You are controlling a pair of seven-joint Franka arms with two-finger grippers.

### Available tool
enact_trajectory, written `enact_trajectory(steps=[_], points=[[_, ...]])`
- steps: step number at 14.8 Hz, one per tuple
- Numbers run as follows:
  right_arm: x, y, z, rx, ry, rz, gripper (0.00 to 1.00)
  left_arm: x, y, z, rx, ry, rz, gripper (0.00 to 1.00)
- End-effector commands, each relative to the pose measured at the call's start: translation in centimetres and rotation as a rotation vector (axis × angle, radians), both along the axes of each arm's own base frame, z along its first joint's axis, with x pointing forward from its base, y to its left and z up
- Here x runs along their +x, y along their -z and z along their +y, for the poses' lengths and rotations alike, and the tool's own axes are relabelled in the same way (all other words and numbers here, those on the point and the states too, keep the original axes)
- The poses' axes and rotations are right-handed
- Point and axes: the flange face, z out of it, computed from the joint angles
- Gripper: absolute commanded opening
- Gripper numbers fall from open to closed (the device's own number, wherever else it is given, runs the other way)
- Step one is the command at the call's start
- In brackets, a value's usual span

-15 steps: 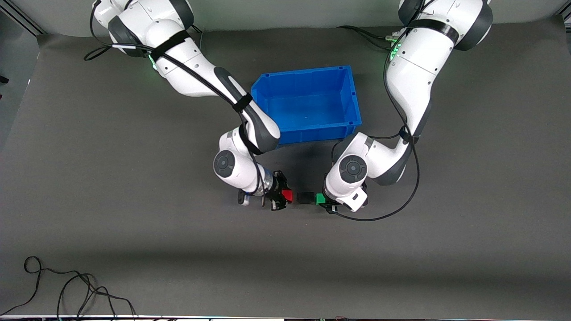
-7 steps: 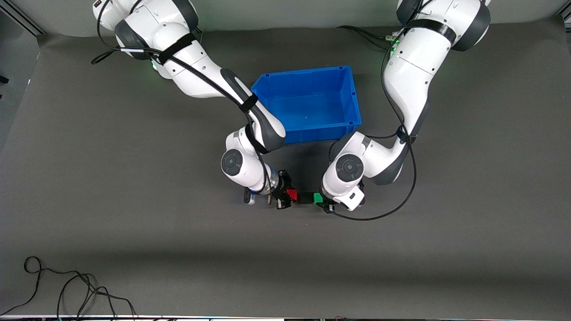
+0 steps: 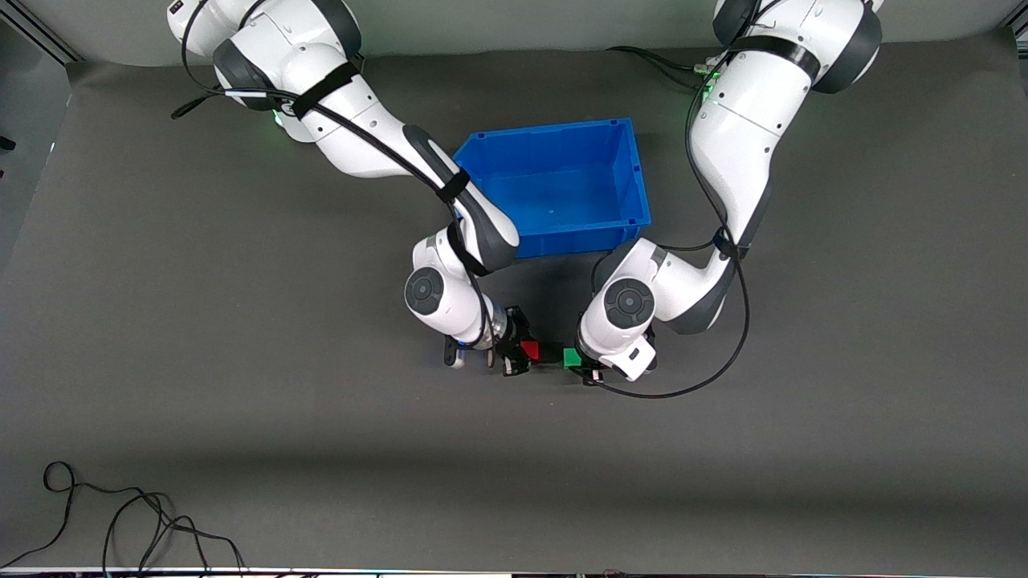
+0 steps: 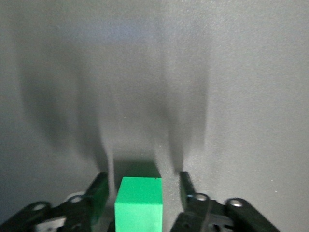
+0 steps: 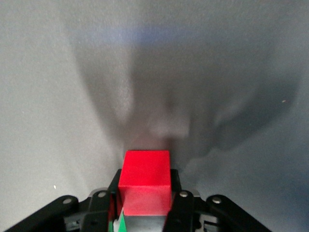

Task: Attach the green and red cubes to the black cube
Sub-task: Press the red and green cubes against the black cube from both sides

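The black cube [image 3: 551,353] sits on the grey mat, nearer the front camera than the blue bin. My right gripper [image 3: 520,354] is shut on the red cube [image 3: 529,350] and holds it against the black cube's side toward the right arm's end. In the right wrist view the red cube [image 5: 145,179] is clamped between the fingers of the gripper [image 5: 145,186]. The green cube [image 3: 572,357] lies against the black cube's side toward the left arm's end. My left gripper [image 3: 586,366] is open around it. In the left wrist view the green cube [image 4: 139,203] has gaps to both fingers of the gripper [image 4: 144,177].
The blue bin [image 3: 554,132] stands empty at mid-table, toward the robots' bases. A black cable [image 3: 120,522] lies coiled near the front edge at the right arm's end. Both forearms crowd over the mat around the cubes.
My right gripper has carried the red cube toward the black cube until they meet. My left gripper and the green cube have shifted slightly toward the black cube, closing the gap.
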Motion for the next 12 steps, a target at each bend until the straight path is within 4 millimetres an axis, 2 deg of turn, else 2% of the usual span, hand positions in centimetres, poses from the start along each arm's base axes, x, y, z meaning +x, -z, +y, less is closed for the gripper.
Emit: enact_trajectory(steps=[1, 3, 6, 7, 12], points=[[0.39, 0.03, 0.73, -0.005, 0.015, -0.026, 0.14, 0.78, -0.84, -0.36, 0.01, -0.003, -0.032, 1.0], [0.42, -0.04, 0.75, -0.003, 0.016, -0.026, 0.18, 0.99, -1.58, -0.2, 0.01, -0.005, -0.04, 1.0], [0.42, -0.12, 0.84, -0.001, 0.017, -0.033, 0.16, 0.69, -0.77, -0.43, 0.017, 0.005, -0.036, 1.0], [0.12, -0.08, 1.27, 0.0, 0.013, -0.039, 0.12, 0.62, -0.68, -0.52, 0.02, 0.011, -0.039, 1.0], [0.64, 0.14, 1.46, 0.008, 0.02, -0.057, 0.14, 0.42, -0.62, -0.76, 0.025, 0.02, -0.041, 1.0]])
